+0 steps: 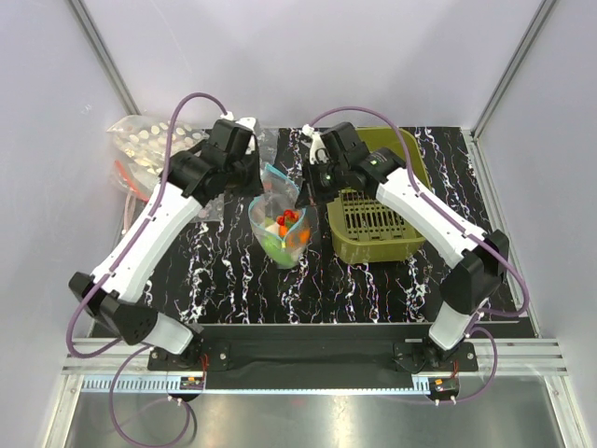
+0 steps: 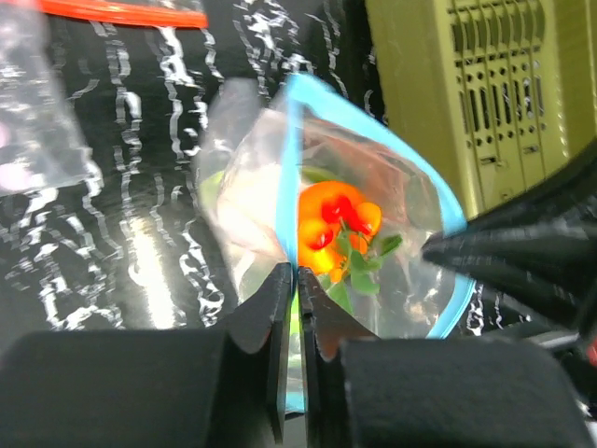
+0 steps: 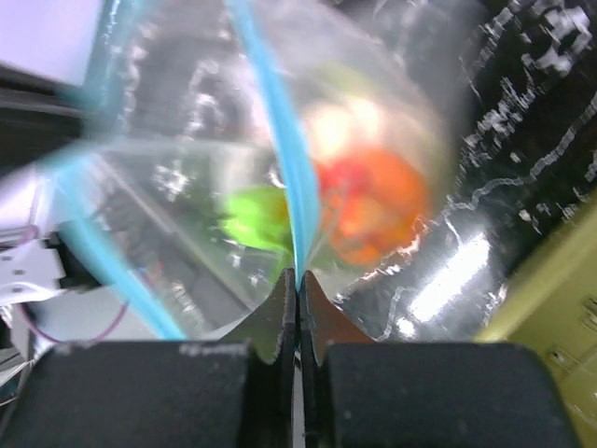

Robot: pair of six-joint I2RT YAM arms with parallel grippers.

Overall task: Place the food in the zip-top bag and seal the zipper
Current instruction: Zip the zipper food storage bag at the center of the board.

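The clear zip-top bag [image 1: 282, 224] hangs between my two grippers at the table's middle, its mouth open. Its teal-blue zipper [image 2: 291, 168] runs along the rim and also shows in the right wrist view [image 3: 284, 159]. The food lies inside: an orange and red piece [image 2: 338, 224], green pieces [image 3: 256, 217] and a pale piece [image 1: 271, 225]. My left gripper [image 2: 297, 276] is shut on the zipper strip at the bag's left rim. My right gripper [image 3: 298, 280] is shut on the zipper strip at the right rim.
An olive-green slotted basket [image 1: 378, 210] stands right of the bag. A clear bag of white round pieces [image 1: 145, 140] and a bag with a red-orange strip [image 2: 121, 11] lie at the back left. The black marbled tabletop [image 1: 373, 289] lies in front.
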